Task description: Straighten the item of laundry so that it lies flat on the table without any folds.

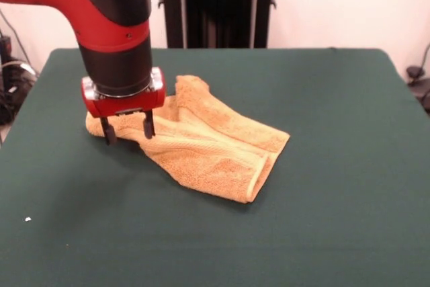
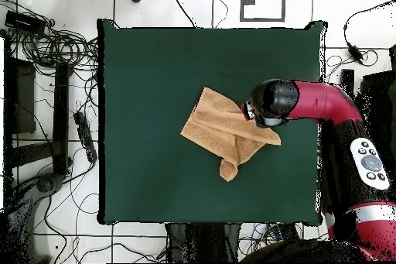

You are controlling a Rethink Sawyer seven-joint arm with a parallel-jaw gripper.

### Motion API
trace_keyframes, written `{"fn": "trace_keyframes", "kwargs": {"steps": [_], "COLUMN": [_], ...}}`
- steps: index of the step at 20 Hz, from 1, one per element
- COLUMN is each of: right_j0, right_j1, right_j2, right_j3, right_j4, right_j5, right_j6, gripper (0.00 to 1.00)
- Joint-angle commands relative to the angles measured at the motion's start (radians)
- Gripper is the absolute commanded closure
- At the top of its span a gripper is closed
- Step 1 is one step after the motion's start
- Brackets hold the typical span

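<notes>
The golden-orange towel (image 1: pixel 208 142) lies rumpled and folded over itself left of the middle of the dark green table (image 1: pixel 336 179). My gripper (image 1: pixel 127 129) hangs straight down over the towel's left end, its two black fingers (image 1: pixel 107 131) apart and empty, a little way above the table. In the overhead view the towel (image 2: pixel 223 128) lies near the middle of the table (image 2: pixel 155 75), and the arm's wrist (image 2: pixel 272 102) covers part of its upper right edge and hides the gripper.
The black pedestal (image 1: pixel 216 5) stands behind the table's far edge. A small white speck (image 1: pixel 27 219) lies on the felt at the near left. Cables and gear (image 2: pixel 46 83) lie on the floor beside the table.
</notes>
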Motion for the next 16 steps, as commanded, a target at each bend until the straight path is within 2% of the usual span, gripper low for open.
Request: {"fn": "trace_keyframes", "kwargs": {"steps": [1,4,9,16], "right_j0": [0.033,0.048,0.077,0.111], "right_j1": [-0.037,-0.074,-0.155,-0.148], "right_j2": [0.109,0.102,0.083,0.06], "right_j3": [0.058,0.136,0.283,0.347], "right_j4": [-0.016,0.009,0.042,0.082], "right_j5": [0.01,-0.011,-0.113,-0.211], "right_j6": [-0.216,-0.138,0.035,0.15], "gripper": [0.0,0.0,0.0,0.0]}}
